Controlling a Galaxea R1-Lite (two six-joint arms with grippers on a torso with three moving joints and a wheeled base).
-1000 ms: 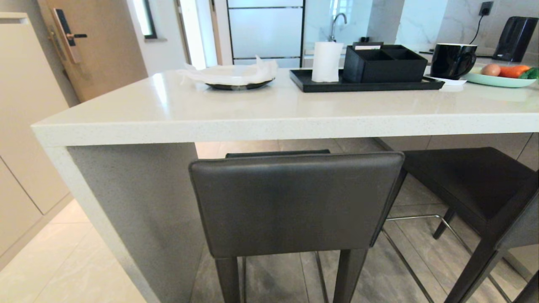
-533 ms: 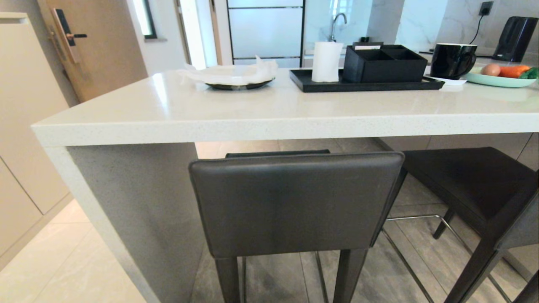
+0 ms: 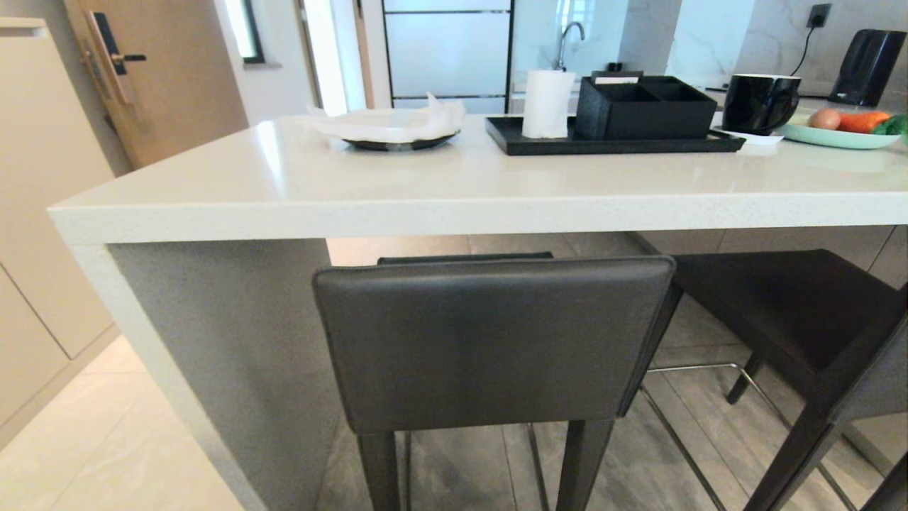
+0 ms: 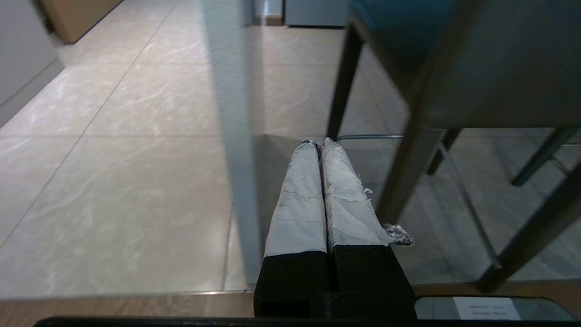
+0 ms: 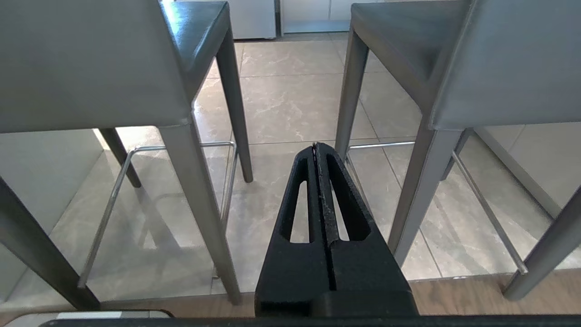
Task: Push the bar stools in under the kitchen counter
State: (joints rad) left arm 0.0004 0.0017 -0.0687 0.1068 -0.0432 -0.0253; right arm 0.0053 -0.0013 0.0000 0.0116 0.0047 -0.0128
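Nearest you, the left tool [image 4: 317,143] hangs low with its taped fingers pressed together, holding nothing; the near stool [image 4: 454,68] stands at its 1 o'clock, apart from it, and the grey side panel [image 4: 229,113] of the worktop rises at about 11 o'clock. The right tool [image 5: 317,147] is likewise pinched closed and empty, pointing at the floor gap between the two stools: the near stool [image 5: 91,63] at its 10 o'clock, the second stool [image 5: 499,59] at 2 o'clock, neither touched.

In the head view neither tool shows. The near stool's backrest [image 3: 493,341] faces you at 6 o'clock, its seat reaching under the worktop [image 3: 454,191]. The second stool [image 3: 794,305] sits at 4 o'clock, angled. Farther on, atop the worktop, are a dark plate [image 3: 397,142], a black tray [image 3: 610,142] and a black mug [image 3: 759,103].
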